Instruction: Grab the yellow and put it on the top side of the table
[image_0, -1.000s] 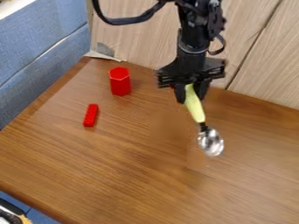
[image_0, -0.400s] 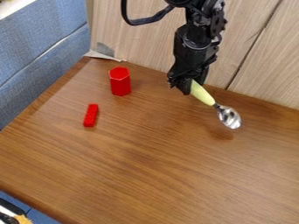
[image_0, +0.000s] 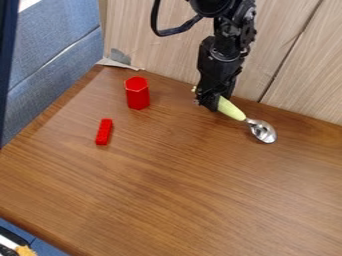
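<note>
Spoon (image_0: 242, 118): yellow handle, metal bowl; over the wooden table's (image_0: 147, 185) far side, near the pale wood panels (image_0: 160, 45), bowl slanting down and right
Gripper (image_0: 215, 103): pinched on the spoon's handle
Red hexagonal block (image_0: 137, 94): upright, left of the gripper
Small red bar (image_0: 103, 132): lying nearer the camera than the hexagonal block

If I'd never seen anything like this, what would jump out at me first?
Probably the black robot arm, hanging in from the top edge, its tool holding a spoon with a pale yellow-green handle near the table's far edge. Next, two bright red things on the wood to the left: a six-sided block and, nearer the camera, a small slim brick.
</note>
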